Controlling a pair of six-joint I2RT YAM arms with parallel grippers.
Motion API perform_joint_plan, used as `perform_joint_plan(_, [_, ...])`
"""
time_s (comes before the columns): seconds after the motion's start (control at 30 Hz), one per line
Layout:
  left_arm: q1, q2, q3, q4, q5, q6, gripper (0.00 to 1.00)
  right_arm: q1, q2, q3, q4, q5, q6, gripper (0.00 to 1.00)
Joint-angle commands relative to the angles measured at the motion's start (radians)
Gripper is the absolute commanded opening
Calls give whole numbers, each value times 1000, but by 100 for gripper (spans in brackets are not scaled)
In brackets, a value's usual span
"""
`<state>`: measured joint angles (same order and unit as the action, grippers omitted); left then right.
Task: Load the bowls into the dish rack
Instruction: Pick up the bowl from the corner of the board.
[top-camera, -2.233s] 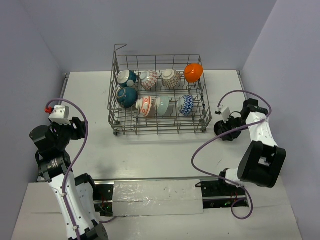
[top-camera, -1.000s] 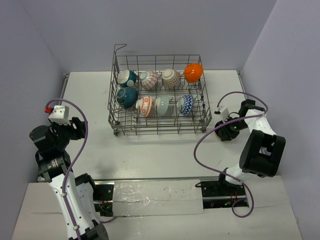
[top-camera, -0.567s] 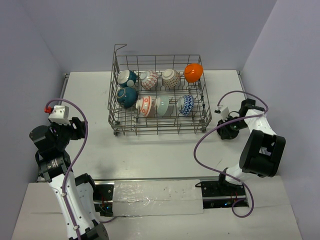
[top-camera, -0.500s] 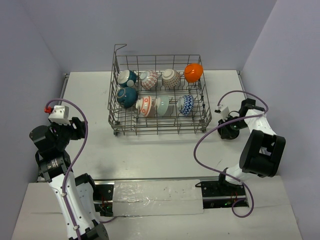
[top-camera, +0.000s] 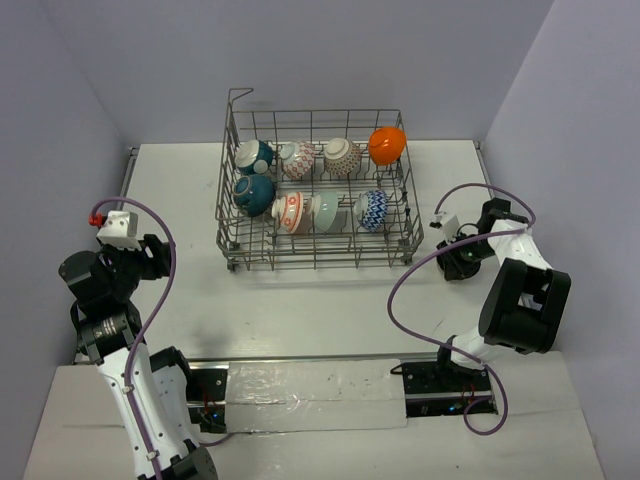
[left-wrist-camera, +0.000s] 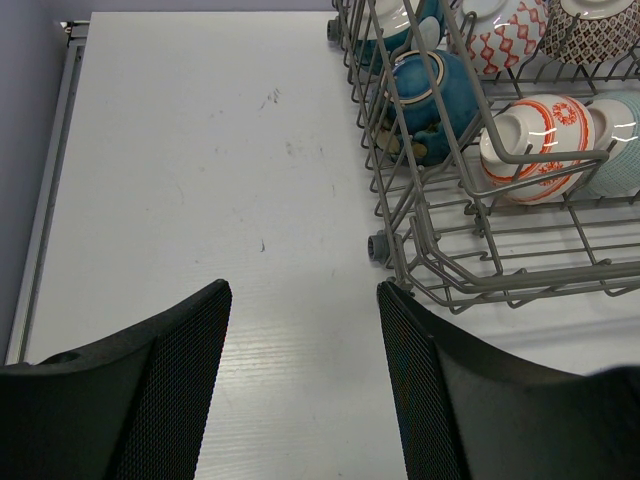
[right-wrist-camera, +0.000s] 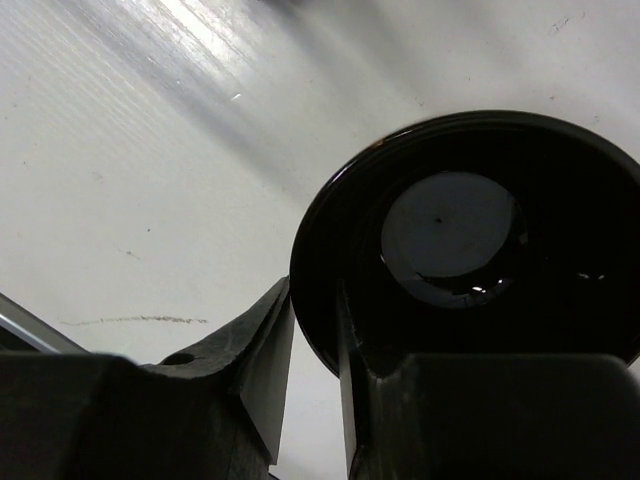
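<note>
The grey wire dish rack (top-camera: 318, 262) stands at the middle back with several bowls on edge between its tines, among them a teal bowl (top-camera: 255, 190), an orange bowl (top-camera: 387, 145) and a blue-patterned bowl (top-camera: 373, 208). A black bowl (top-camera: 455, 268) sits on the table right of the rack. My right gripper (top-camera: 464, 256) is down on it. In the right wrist view the gripper (right-wrist-camera: 315, 300) has the black bowl's (right-wrist-camera: 350, 230) rim between its fingers, one inside, one outside. My left gripper (top-camera: 152, 256) is open and empty, left of the rack.
In the left wrist view the open left gripper (left-wrist-camera: 305, 290) hovers over bare white table, with the rack's near-left corner (left-wrist-camera: 470, 290), the teal bowl (left-wrist-camera: 430, 95) and a red-patterned bowl (left-wrist-camera: 540, 140) to its right. Purple walls close both sides. The right arm's cable (top-camera: 400, 290) loops over the table.
My right gripper has shifted slightly right and settled lower onto the black bowl. The left arm and the bowls in the rack have not moved.
</note>
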<state>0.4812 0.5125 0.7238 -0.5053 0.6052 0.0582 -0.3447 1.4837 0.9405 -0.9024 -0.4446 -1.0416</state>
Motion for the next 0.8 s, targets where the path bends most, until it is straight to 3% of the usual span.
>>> perform_joint_plan(0.0, [7, -8, -1, 22, 8, -8, 67, -2, 4, -6, 17, 12, -2, 30])
perform_joint_plan(0.2, [7, -6, -1, 24, 10, -8, 67, -2, -13, 6, 13, 9, 3, 25])
perform_joint_plan(0.33, [7, -6, -1, 22, 8, -8, 67, -2, -17, 17, 5, 0, 6, 8])
perform_joint_plan(0.47, [7, -6, -1, 22, 8, -8, 67, -2, -14, 23, 0, -6, 9, 1])
perform_joint_plan(0.77, [7, -6, 0, 24, 11, -8, 67, -2, -46, 47, -35, -16, 29, 0])
